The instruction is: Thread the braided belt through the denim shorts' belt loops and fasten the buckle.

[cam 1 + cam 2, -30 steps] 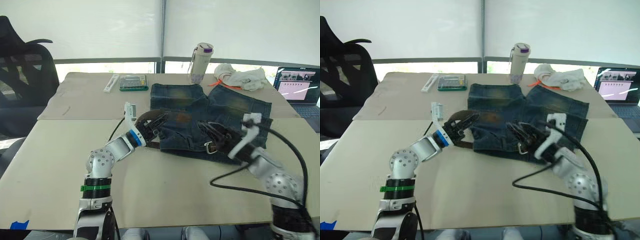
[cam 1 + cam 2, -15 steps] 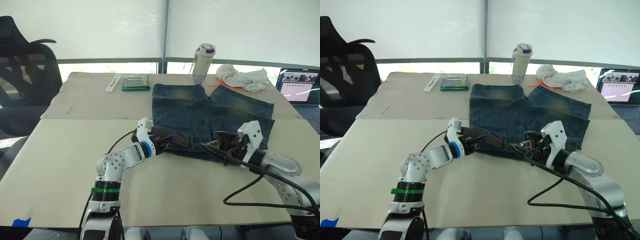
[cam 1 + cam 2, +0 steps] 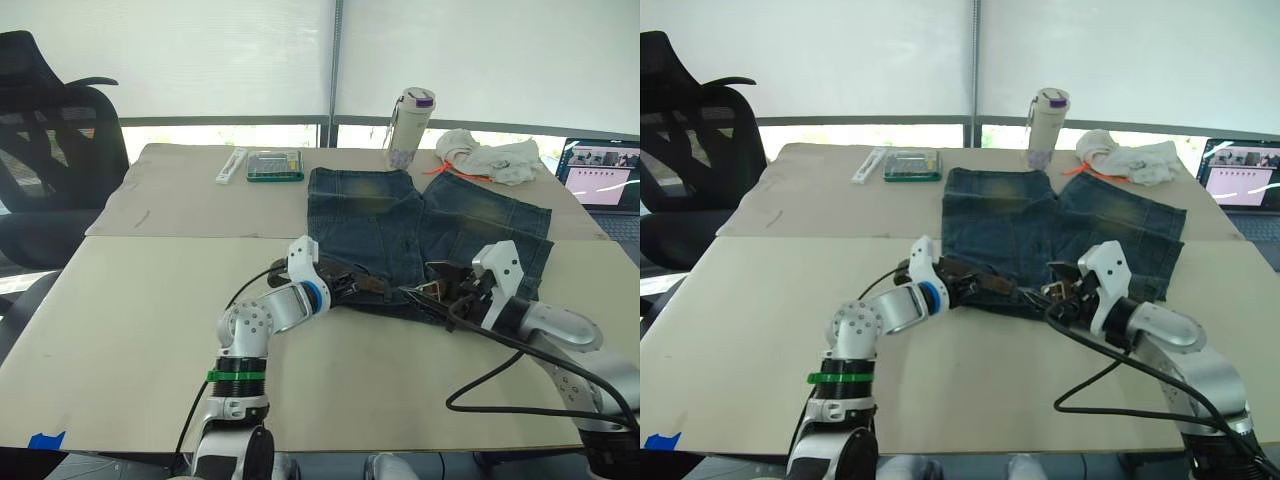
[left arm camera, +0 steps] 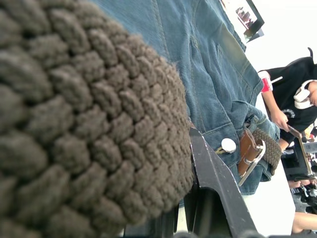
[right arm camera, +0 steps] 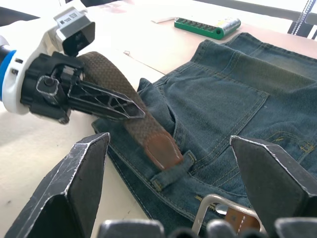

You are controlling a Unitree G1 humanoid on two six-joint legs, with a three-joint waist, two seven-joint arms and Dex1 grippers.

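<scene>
Threading step: left gripper (image 5: 106,101) clamped on belt (image 5: 130,110), tip entering loop (image 5: 173,171) at shorts' (image 3: 420,220) waistband, around the desk's (image 3: 120,330) middle. Right gripper (image 5: 168,163) spread above buckle (image 5: 218,206). Next: push tip through.

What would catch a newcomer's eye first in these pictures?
The shorts spread flat in the middle of the table, with both arms reaching in to the near waistband. The left gripper holds the belt, whose brown tip lies at a belt loop. The right gripper is open just over the buckle.
</scene>
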